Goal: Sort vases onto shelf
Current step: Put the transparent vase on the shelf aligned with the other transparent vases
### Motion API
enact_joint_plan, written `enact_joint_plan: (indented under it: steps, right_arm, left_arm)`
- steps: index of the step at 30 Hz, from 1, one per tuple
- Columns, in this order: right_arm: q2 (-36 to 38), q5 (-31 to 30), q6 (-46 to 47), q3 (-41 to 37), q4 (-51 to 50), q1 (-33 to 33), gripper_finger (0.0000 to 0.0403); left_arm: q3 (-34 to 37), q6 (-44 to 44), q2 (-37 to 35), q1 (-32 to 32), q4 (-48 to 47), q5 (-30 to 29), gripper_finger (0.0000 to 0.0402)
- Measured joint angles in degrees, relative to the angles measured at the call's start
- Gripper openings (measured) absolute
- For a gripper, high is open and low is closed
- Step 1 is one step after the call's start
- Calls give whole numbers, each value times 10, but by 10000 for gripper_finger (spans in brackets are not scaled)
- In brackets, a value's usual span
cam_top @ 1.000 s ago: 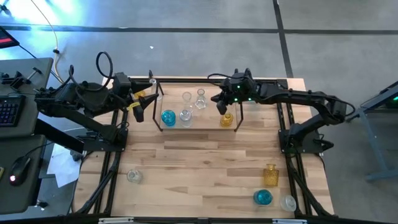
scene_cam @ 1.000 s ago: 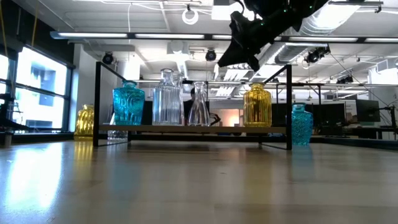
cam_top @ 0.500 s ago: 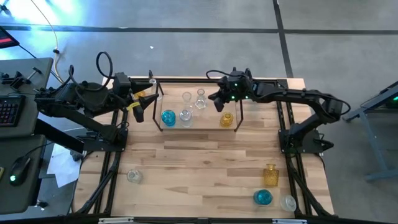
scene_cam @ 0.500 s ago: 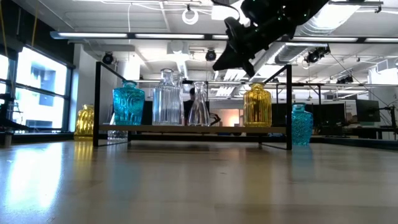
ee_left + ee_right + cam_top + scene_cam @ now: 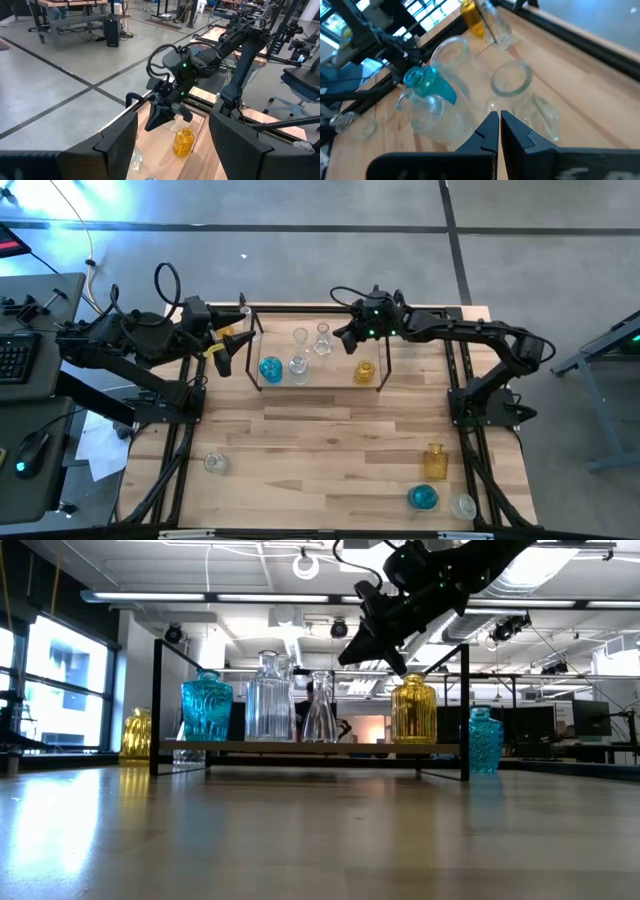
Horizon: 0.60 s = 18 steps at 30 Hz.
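The right claw is hanging above the shelf, its two fingers pressed together and holding nothing. It is floating over the gap between the clear vases and the amber vase that is standing at the shelf's right end. In the right wrist view the closed fingers are pointing down at the open mouths of the clear vases and at the blue vase further along the shelf.

Five vases are already standing on the shelf: the blue one at the left end, three clear ones in the middle, the amber one at the right. The step in hand is probably lowering the shut claw toward the clear vases on the shelf. To do this well, the claw should be coming down slowly, because the thin black top rods and the tall clear necks are very near below it.

Away from the shelf, at the surface's front right corner, a second amber vase, a blue vase and a clear one are waiting. One more clear vase is sitting at the front left.

The left claw is waiting just beside the shelf's left end, its fingers standing wide apart and empty, with a small amber vase near it.
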<state>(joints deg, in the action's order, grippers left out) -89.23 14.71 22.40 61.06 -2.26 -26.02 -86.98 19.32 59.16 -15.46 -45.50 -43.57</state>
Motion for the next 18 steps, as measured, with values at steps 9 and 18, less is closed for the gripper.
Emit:
enact_joint_plan:
  steps: [9, 18]
  right_arm:
    - [-34, 6, 11, 0, 28, 3, 0]
    - [-49, 9, 14, 0, 45, -2, 0]
  left_arm:
    - [0, -1, 0, 0, 0, 0, 236]
    - [0, 0, 0, 0, 4, 6, 236]
